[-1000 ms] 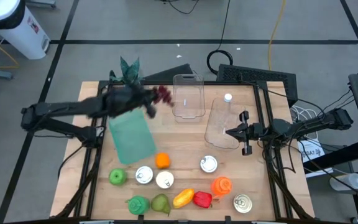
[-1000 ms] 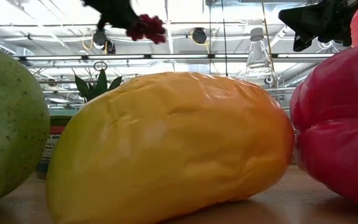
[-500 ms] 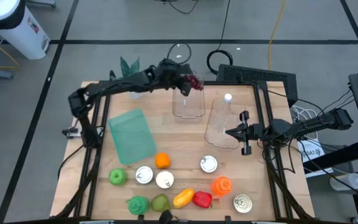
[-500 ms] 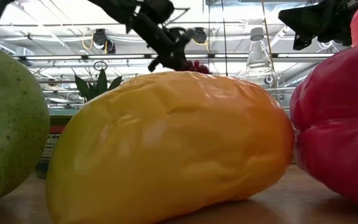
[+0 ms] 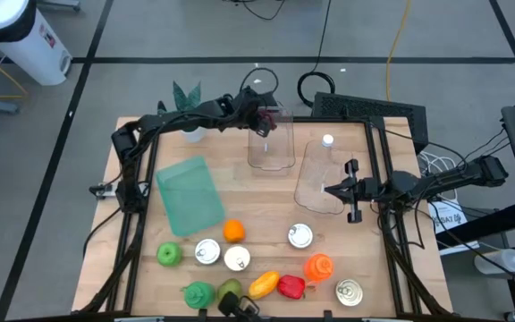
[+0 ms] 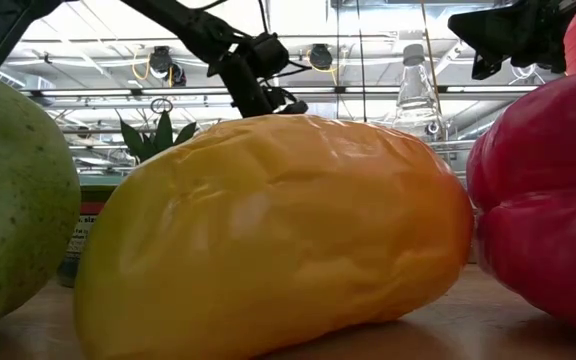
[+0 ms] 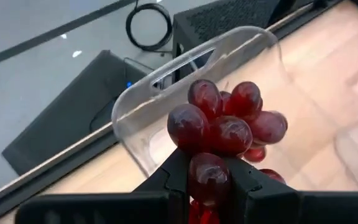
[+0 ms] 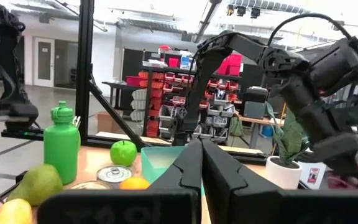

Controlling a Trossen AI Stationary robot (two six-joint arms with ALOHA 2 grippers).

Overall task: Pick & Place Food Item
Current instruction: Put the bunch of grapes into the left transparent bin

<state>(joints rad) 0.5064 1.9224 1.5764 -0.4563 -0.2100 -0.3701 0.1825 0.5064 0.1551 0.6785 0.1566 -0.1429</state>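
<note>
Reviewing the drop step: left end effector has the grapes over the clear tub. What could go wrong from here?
1. The left end effector pinches only the top of the grapes; the bunch could slip out early.
2. It hangs near the clear tub's far rim; grapes could land outside.
3. Lowering further could knock that rim.

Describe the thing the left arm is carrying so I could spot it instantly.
Find the clear plastic container at the wooden table's far edge. Above it, the left gripper holds a bunch of red grapes, the only dark-red cluster and the only food off the table.
</note>
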